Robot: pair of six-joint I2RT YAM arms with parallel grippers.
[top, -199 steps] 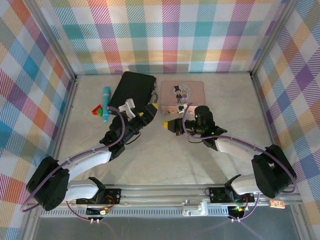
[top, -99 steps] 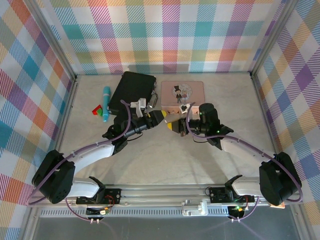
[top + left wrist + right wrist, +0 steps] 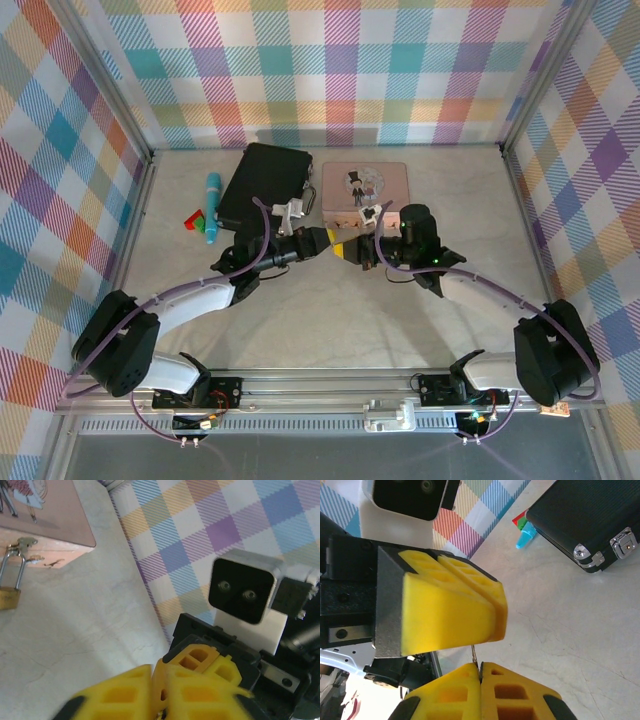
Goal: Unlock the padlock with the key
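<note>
From above, the left gripper (image 3: 328,238) and right gripper (image 3: 346,250) meet tip to tip just in front of the tin (image 3: 364,180), beside the case (image 3: 262,183). The left wrist view shows the padlock (image 3: 9,597) with its shackle through the tin's hasp (image 3: 22,544), well apart from the clenched left jaws. In the right wrist view, the right jaws are clamped on the key (image 3: 474,656), a thin sliver reaching the left tips. Whether those pinch it too cannot be told.

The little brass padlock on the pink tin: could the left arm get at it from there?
Probably yes. Bare table lies between the left pincer and the padlock hooked on the pink tin, with nothing in between. That pincer is shut, though, tip to tip with the right pincer.
</note>
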